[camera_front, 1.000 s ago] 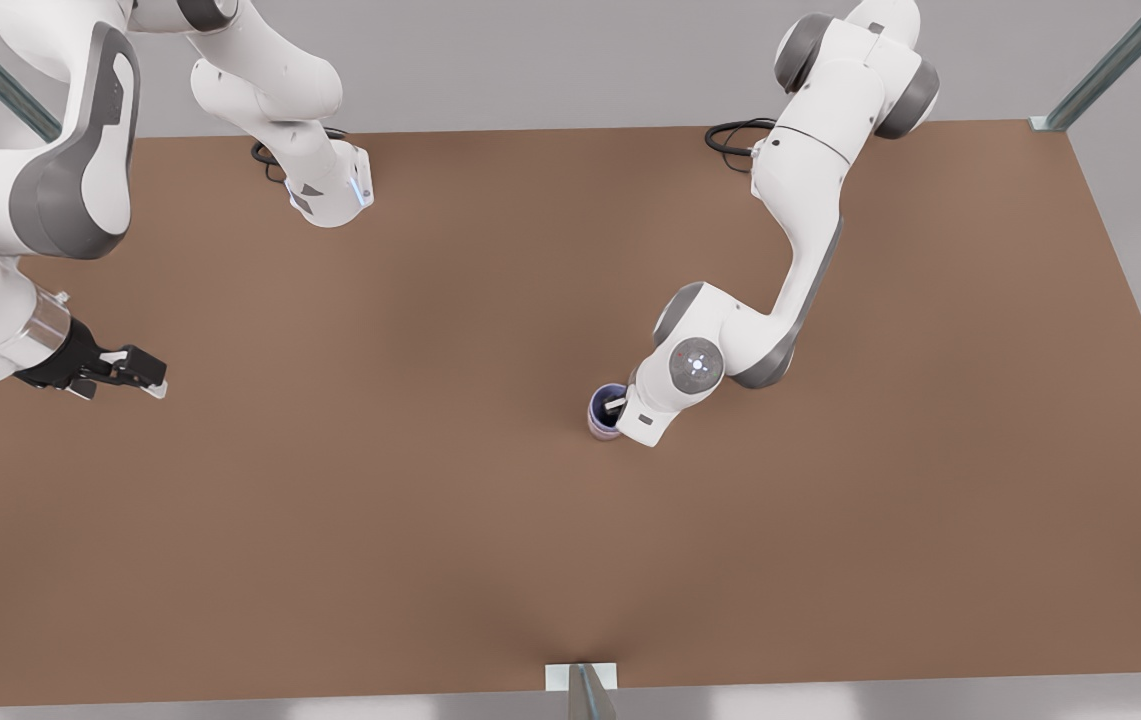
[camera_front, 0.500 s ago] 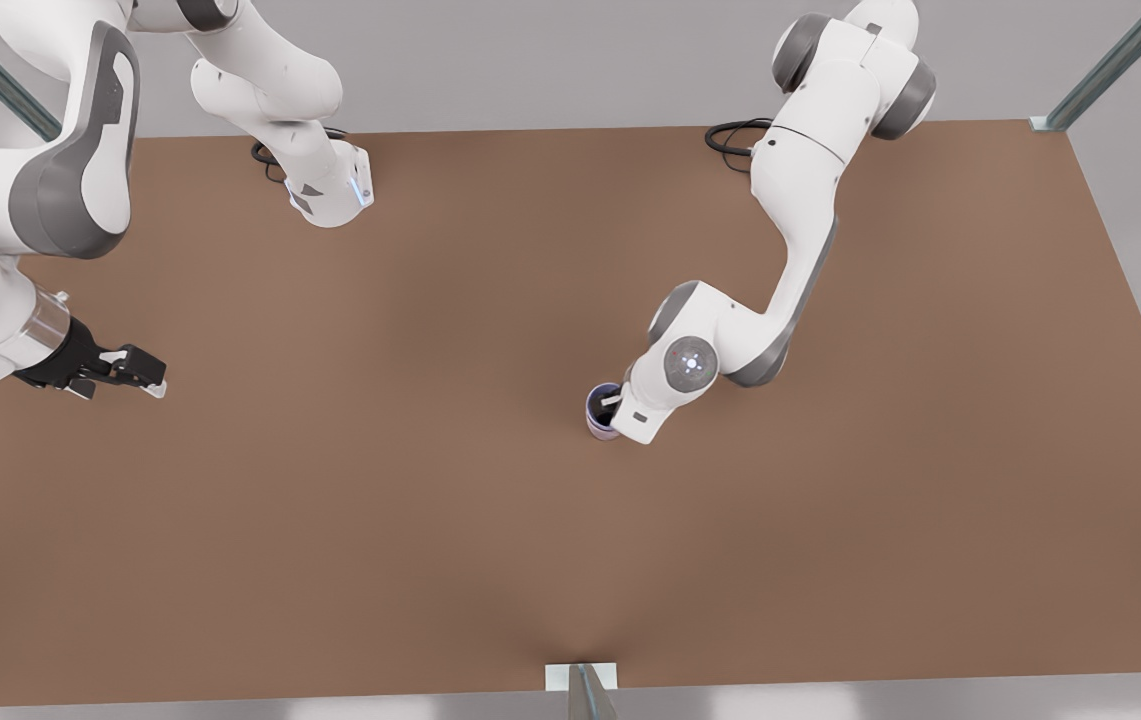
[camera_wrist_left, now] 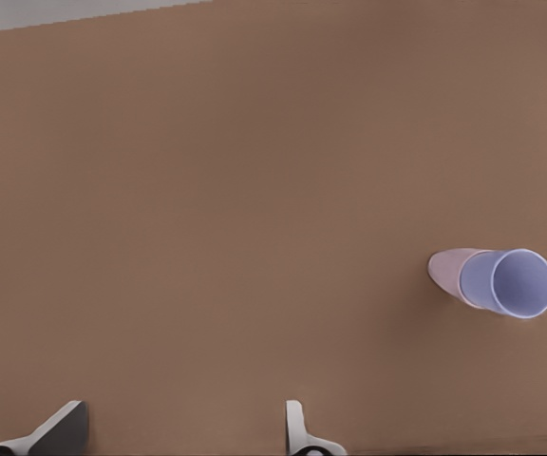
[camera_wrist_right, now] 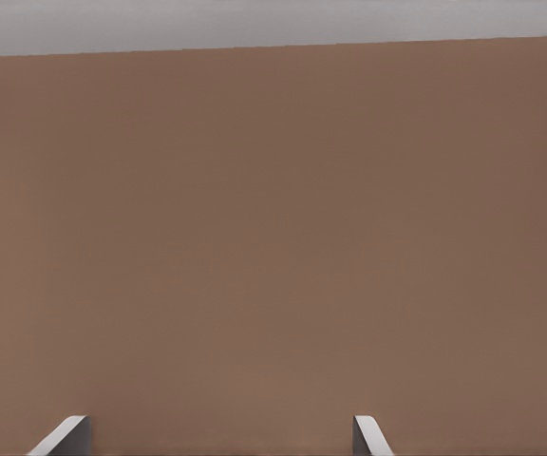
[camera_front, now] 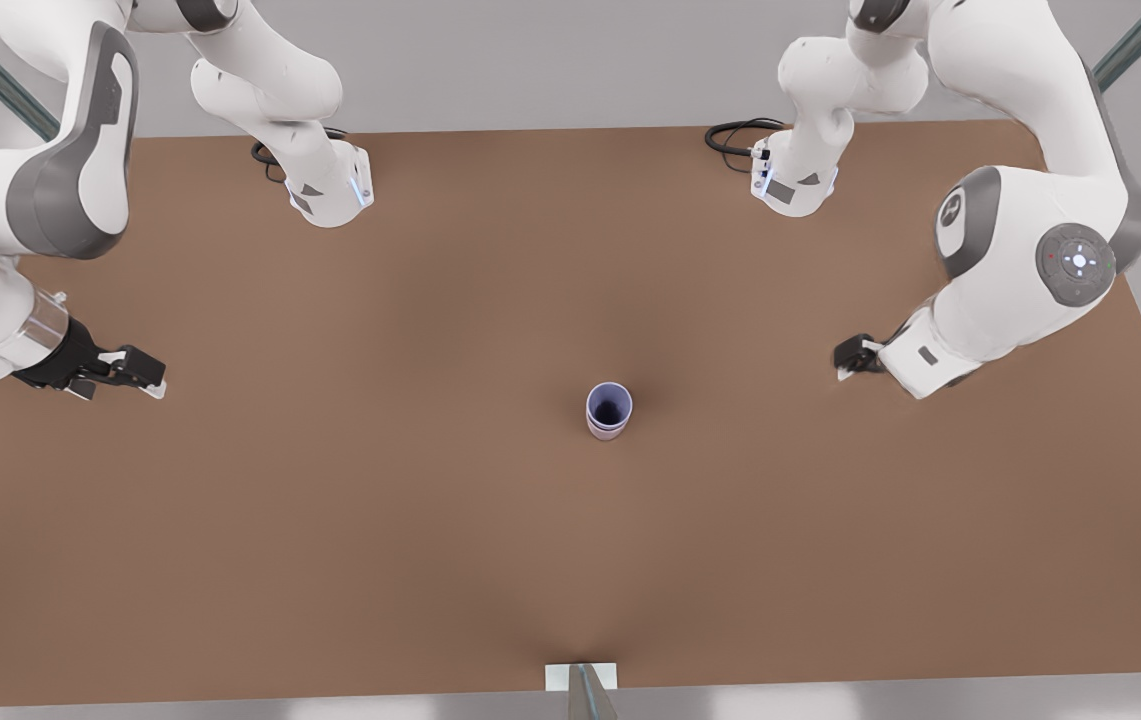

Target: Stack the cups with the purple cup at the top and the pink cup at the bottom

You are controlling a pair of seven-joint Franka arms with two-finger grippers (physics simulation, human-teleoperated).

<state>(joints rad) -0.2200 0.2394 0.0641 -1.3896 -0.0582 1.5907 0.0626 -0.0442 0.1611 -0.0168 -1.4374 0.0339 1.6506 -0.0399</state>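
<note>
We start at the left end effector, which hangs over the tabletop at the front view's left edge. Its fingers are spread and hold nothing, as the left wrist view confirms. It is well apart from the cups and points roughly toward them. This arm waits.

The right end effector sits at the front view's right, tucked under its own forearm and also well apart from the cups. In the right wrist view its fingers are spread wide with nothing between them, and only bare tabletop lies ahead of it.

Between the two arms, a little right of centre, the cups stand as one upright stack. The purple cup is nested inside the pink cup. From above we see the purple rim and its dark inside, with a thin pink band showing on the near side. The left wrist view shows it more plainly: the pink cup is at the base against the tabletop, and the purple cup rises out of it, mouth open upward.

We judge the task done in substance: pink at the bottom, purple on top, both end effectors off the stack, and the stack standing on its own. We cannot tell how deeply the purple cup is seated. We see nothing left to do except keeping the arms away from it.
</note>
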